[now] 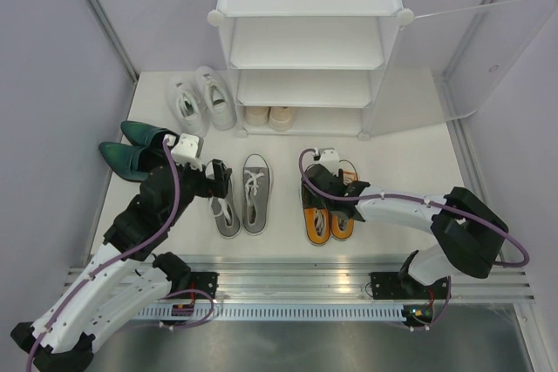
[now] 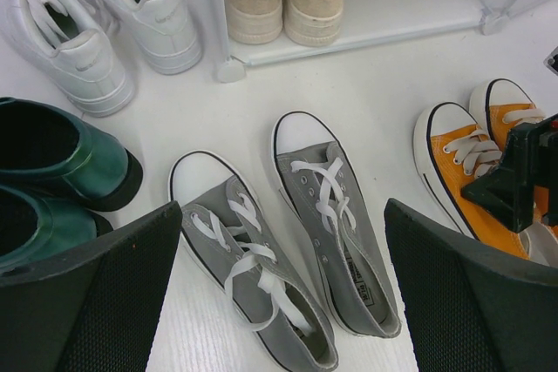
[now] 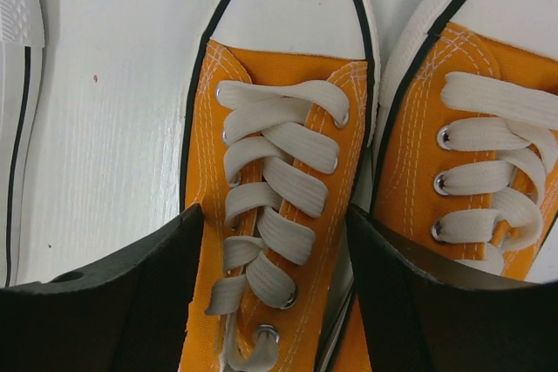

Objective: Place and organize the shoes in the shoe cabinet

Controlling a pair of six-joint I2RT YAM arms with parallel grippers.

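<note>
The white shoe cabinet [image 1: 309,6] stands at the back with its frosted door [image 1: 436,58] swung open to the right. A cream pair [image 1: 268,116] [image 2: 281,2] sits on its bottom shelf. On the floor lie white sneakers [image 1: 202,98] [image 2: 105,28], dark green pointed shoes [image 1: 131,150] [image 2: 52,172], grey lace-ups [image 1: 244,198] [image 2: 331,206] and orange lace-ups [image 1: 330,211] [image 2: 471,158]. My left gripper [image 1: 218,182] [image 2: 279,302] hangs wide open above the grey pair. My right gripper [image 1: 323,191] [image 3: 270,294] is open around the left orange shoe [image 3: 279,154], which lies on the floor.
The cabinet's upper shelves [image 1: 305,45] hold nothing. Grey walls [image 1: 52,84] close in both sides, and a metal rail [image 1: 296,272] runs along the near edge by the arm bases. The right orange shoe [image 3: 479,145] lies tight against my right gripper's outer finger.
</note>
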